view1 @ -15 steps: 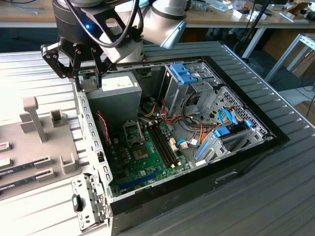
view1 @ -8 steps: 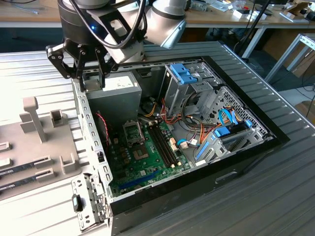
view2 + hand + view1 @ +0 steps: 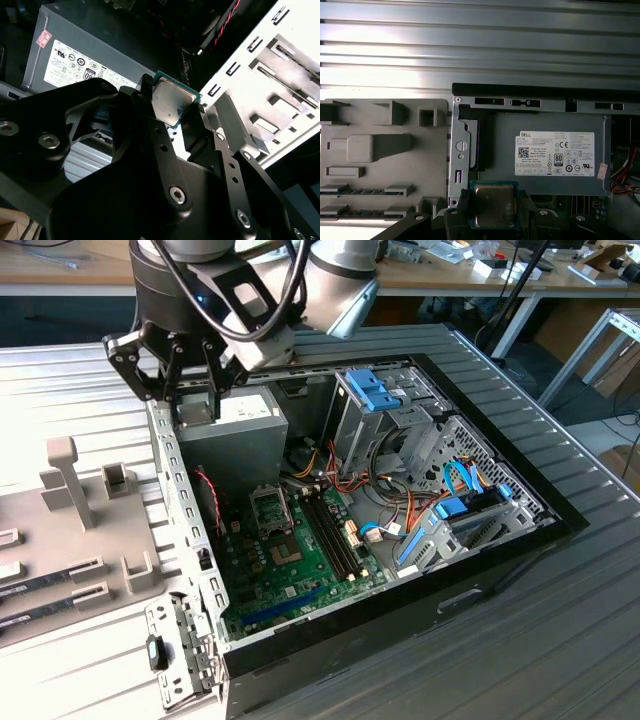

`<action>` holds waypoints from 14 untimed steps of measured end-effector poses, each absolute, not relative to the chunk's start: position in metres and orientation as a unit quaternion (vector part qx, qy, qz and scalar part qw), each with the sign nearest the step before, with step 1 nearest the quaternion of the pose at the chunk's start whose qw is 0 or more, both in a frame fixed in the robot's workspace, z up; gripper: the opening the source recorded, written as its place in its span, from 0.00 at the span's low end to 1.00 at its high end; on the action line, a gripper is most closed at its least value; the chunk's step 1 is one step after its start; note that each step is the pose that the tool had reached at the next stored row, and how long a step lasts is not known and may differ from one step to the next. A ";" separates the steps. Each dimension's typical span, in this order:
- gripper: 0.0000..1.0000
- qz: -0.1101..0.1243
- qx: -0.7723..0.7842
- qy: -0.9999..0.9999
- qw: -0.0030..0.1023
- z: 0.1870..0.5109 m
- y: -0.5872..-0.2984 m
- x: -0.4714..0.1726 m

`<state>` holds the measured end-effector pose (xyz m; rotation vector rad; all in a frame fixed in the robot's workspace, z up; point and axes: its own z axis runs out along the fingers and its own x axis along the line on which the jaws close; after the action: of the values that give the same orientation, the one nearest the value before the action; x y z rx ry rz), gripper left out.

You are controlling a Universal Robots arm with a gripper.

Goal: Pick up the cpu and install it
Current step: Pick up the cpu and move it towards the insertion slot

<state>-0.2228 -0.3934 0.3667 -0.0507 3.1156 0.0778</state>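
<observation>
The black linked-finger gripper (image 3: 196, 405) hangs in the upper left of the exterior view, over the far left corner of the open computer case (image 3: 500, 540), its fingers pinched on two opposite edges of the cpu (image 3: 170, 100), a small flat square chip with a silvery metal top and a green rim. In both wrist views the silvery face is turned toward the camera. Being square, the chip has no long axis to speak of. At the exterior view's left lies a pale grey moulded fixture tray (image 3: 90, 530), apart from the chip. Just beside and below the gripper sits the grey metal power supply box (image 3: 235, 440). The dark framed socket (image 3: 268, 508) on the green motherboard (image 3: 300, 570) appears to be the target; it lies lower and toward the exterior view's right of the gripper, with the long dark memory sticks (image 3: 330, 530) just beyond it. The power supply carries a white printed label (image 3: 555, 152) of certification marks and a small pink sticker (image 3: 603, 171).
</observation>
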 end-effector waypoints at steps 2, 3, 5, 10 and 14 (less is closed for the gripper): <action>0.47 0.025 -0.016 0.999 0.012 0.366 -0.393 -0.221; 0.47 0.025 -0.016 0.999 0.012 0.366 -0.393 -0.220; 0.47 0.025 -0.016 0.999 0.012 0.365 -0.393 -0.218; 0.47 0.025 -0.016 0.999 0.012 0.364 -0.393 -0.214; 0.47 0.025 -0.016 0.999 0.012 0.363 -0.393 -0.210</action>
<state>-0.2101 -0.3934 0.3626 -0.0509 3.1156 0.0778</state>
